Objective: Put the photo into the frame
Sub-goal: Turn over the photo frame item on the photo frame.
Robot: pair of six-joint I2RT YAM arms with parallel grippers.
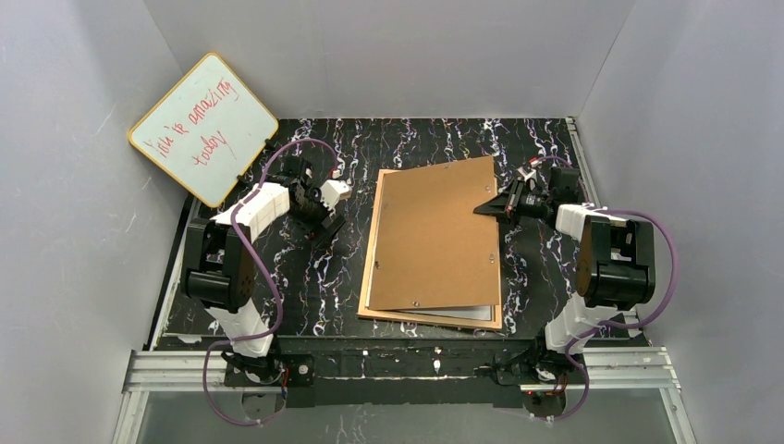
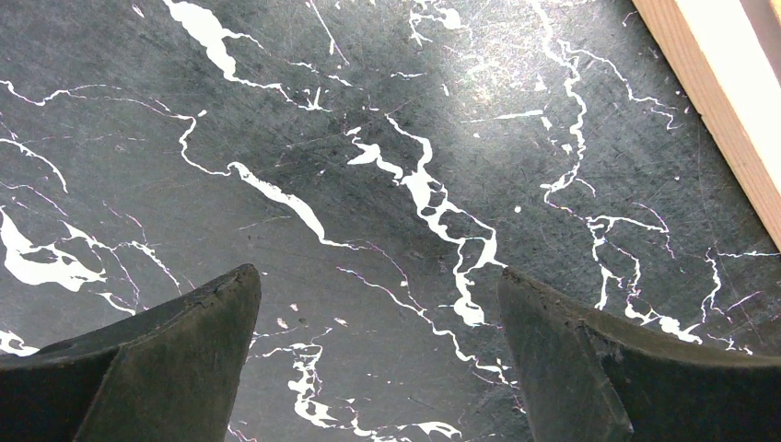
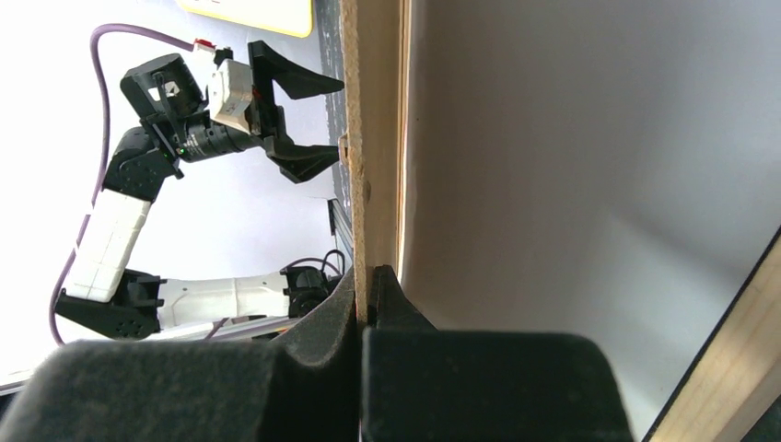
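The light-wood frame lies flat at the table's middle; its edge crosses the left wrist view's top right corner. A brown backing board covers most of it. From above, the photo shows only as a pale strip under the board's near edge. My right gripper is shut on the board's right edge, which is raised above the photo's white back and the frame's rail. My left gripper hangs open over bare table left of the frame, holding nothing.
A yellow-rimmed whiteboard with red writing leans at the back left. The black marbled table is enclosed by grey walls. Metal rails run along the near edge by the arm bases.
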